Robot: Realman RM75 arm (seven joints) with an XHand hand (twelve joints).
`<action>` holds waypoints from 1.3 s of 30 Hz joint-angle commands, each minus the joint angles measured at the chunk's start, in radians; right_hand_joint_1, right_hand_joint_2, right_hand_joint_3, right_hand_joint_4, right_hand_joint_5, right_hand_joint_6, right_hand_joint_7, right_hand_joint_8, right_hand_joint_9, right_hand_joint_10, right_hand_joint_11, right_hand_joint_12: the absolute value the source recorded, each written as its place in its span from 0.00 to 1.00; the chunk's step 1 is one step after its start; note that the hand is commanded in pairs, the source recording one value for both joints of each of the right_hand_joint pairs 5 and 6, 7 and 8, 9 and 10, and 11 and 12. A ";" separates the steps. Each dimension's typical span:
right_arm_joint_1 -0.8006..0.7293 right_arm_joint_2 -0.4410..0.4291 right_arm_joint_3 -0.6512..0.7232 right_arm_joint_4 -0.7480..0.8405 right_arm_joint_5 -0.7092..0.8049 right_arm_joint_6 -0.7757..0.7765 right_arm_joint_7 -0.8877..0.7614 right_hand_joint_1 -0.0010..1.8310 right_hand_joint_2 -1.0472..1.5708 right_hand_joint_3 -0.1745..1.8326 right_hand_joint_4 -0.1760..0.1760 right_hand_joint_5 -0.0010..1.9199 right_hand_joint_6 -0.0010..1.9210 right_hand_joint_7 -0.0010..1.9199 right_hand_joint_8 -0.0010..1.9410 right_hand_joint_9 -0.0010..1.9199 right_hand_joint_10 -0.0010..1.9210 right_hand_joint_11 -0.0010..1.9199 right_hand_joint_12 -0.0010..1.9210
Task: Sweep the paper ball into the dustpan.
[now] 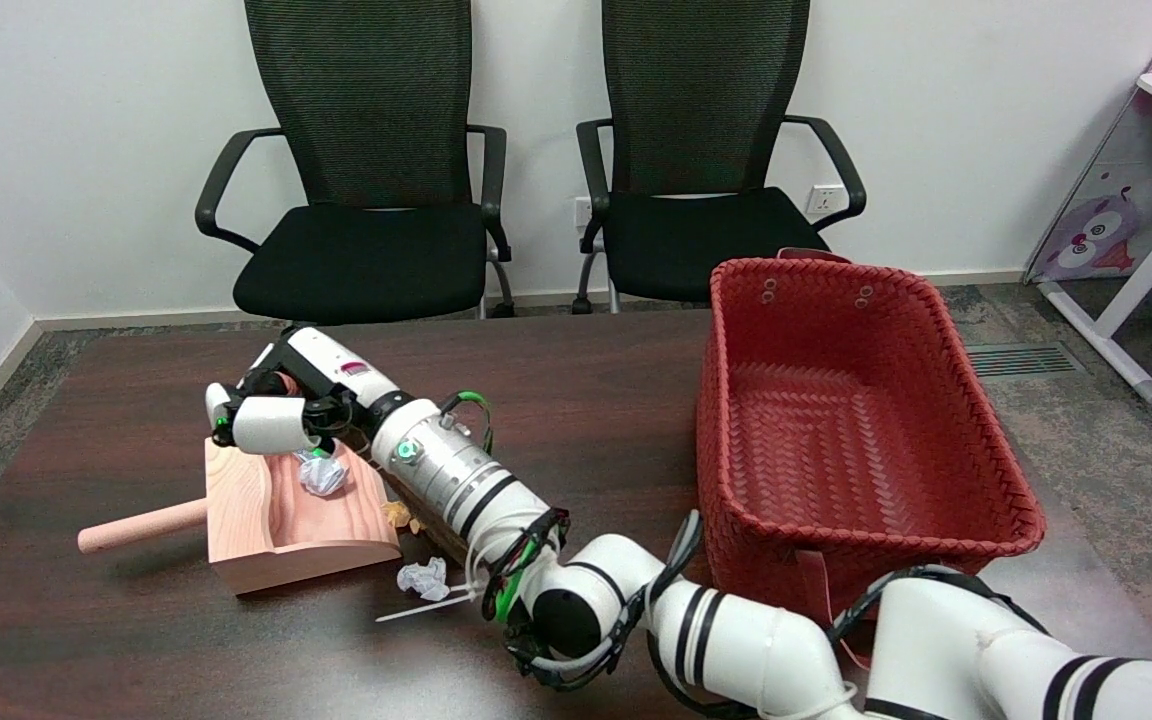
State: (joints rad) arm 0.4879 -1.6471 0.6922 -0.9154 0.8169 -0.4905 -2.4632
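Note:
A wooden dustpan (276, 540) lies at the table's left, its round handle pointing left. One crumpled white paper ball (322, 473) sits inside the pan. A second paper ball (423, 577) lies on the table just off the pan's right front corner. My right hand (271, 408) hovers over the pan's far edge, fingers curled around a pinkish brush handle (287, 384). The brush runs back under my forearm and is mostly hidden. Its tan bristles (399, 515) show beside the pan's right wall.
A large red woven basket (946, 330) stands on the table's right half, close to my right arm's elbow. Two black office chairs (376, 250) stand beyond the far edge. A thin white cable-tie end sticks out from my right arm by the second paper ball.

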 commanded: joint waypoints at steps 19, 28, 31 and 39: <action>0.135 -0.089 -0.011 0.237 -0.009 -0.106 0.897 0.44 0.75 0.94 0.49 1.00 1.00 1.00 0.99 1.00 1.00 1.00 1.00; 0.163 -0.076 -0.019 0.239 -0.009 -0.114 1.100 0.45 0.76 0.89 0.49 1.00 1.00 1.00 0.99 1.00 1.00 1.00 1.00; 0.164 -0.063 -0.019 0.212 -0.009 -0.121 1.113 0.44 0.76 0.88 0.48 1.00 1.00 1.00 0.99 1.00 1.00 1.00 1.00; 0.157 -0.013 -0.011 0.117 -0.009 -0.132 1.106 0.44 0.76 0.86 0.48 1.00 1.00 1.00 0.99 1.00 1.00 1.00 1.00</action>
State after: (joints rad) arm 0.6247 -1.7162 0.6769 -0.7162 0.8081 -0.5926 -1.5248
